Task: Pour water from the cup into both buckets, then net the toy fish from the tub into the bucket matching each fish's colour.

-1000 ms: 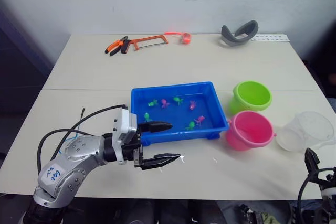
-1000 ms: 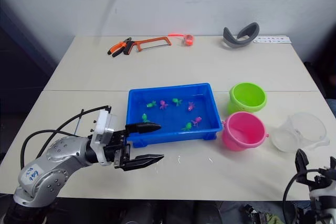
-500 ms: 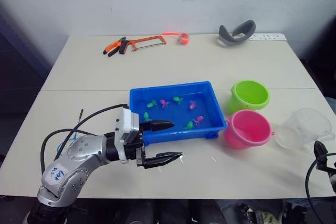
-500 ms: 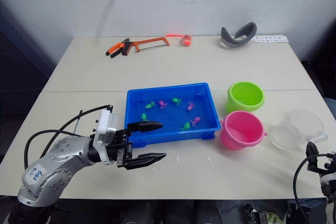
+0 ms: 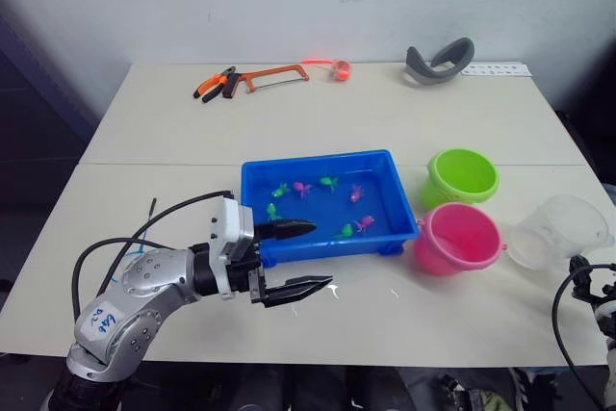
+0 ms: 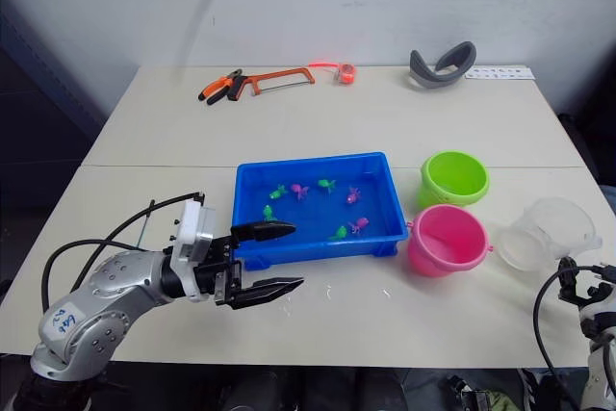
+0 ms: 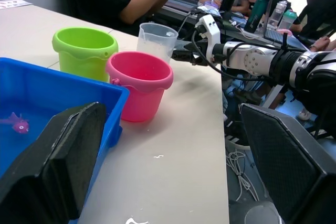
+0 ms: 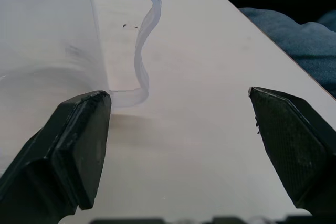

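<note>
- Step in hand, as I read it: right end effector (image 8: 173,124) closing in on the cup (image 6: 549,232) for the first pour. Cup sits at the right edge of the worktop (image 5: 385,122), just right of the pink bucket (image 5: 457,237); green bucket (image 5: 462,175) just beyond the pink one.
- Right end effector: fingers wide apart, nothing held. In the wrist view the cup handle (image 8: 137,35) lies ahead, close to one finger, not centred in the gap.
- To do it well: centre the gap on the handle or cup wall before closing; cup is thin clear plastic, so squeeze gently, prob. flexes. Keep it upright on the lift, then tip slowly over each bucket; buckets are light and near each other, a nudge could shift them.
- Left end effector (image 5: 303,259): open wide, empty, hovering at the near-left corner of the tub (image 5: 327,204). Best kept clear of the tub rim meanwhile.
- Toy fish (image 5: 327,194): green and pink ones scattered in the tub, towards its far and right parts.
- Far side of the worktop: hacksaw (image 5: 265,76), pliers (image 5: 214,85), grey curved item (image 5: 438,58); not needed.
- Hard to tell: water level in the cup, as clear on pale; whether the buckets hold any water yet. Right arm is cut off at the frame's edge in the head views. Net: can't locate it. People sit beyond the worktop in the left wrist view.
</note>
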Controlling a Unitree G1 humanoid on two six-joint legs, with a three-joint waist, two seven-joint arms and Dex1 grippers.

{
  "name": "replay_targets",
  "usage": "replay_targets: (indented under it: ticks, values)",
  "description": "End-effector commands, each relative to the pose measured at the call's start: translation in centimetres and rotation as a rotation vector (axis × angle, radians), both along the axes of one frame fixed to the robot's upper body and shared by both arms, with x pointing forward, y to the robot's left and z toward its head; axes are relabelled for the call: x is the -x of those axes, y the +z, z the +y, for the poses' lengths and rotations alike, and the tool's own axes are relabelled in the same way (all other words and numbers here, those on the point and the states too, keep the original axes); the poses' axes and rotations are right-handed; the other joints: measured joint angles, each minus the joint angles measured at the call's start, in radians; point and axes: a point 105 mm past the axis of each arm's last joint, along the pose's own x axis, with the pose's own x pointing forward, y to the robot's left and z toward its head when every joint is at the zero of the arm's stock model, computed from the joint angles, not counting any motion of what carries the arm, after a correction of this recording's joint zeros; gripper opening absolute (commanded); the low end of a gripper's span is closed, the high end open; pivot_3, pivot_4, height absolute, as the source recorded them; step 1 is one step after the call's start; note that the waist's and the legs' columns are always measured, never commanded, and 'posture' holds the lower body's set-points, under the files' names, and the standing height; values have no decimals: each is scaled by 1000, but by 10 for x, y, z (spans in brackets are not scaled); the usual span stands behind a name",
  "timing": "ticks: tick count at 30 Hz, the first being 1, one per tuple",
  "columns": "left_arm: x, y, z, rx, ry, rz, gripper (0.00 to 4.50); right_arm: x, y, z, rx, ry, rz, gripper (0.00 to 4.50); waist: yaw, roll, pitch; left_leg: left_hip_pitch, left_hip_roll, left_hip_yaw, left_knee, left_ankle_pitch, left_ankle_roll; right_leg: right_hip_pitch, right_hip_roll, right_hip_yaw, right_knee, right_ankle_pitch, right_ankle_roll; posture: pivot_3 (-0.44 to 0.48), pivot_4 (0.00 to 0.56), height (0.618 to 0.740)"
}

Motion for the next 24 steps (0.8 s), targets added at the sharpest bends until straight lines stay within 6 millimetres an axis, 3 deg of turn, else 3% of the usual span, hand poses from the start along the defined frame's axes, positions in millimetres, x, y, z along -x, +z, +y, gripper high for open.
replay_targets:
  ticks: [1, 7, 15, 24]
  values:
    - [-2, 6, 1, 4, 3, -37, 4453, -4, 17, -12, 45, 0, -36, 4500, -1, 0, 0, 0, 0, 0, 0, 0, 0, 0, 0, 0, 0, 0, 0, 0, 150, 740]
    - [-4, 6, 4, -2, 11, -49, 4453, -14, 17, -15, 22, 23, -58, 4500, -2, 0, 0, 0, 0, 0, 0, 1, -1, 0, 1, 0, 0, 0, 0, 0, 150, 740]
    - [-6, 6, 11, -20, 23, -55, 4453, -29, 11, -3, -79, 177, -48, 4500, -6, 0, 0, 0, 0, 0, 0, 1, -1, 0, 1, 0, 0, 0, 0, 0, 150, 740]
    - [-8, 5, 22, -52, 18, -48, 4453, -41, 13, 7, -65, 272, -64, 4500, -8, 0, 0, 0, 0, 0, 0, 1, -1, 0, 1, -1, -1, 0, 0, 0, 150, 740]
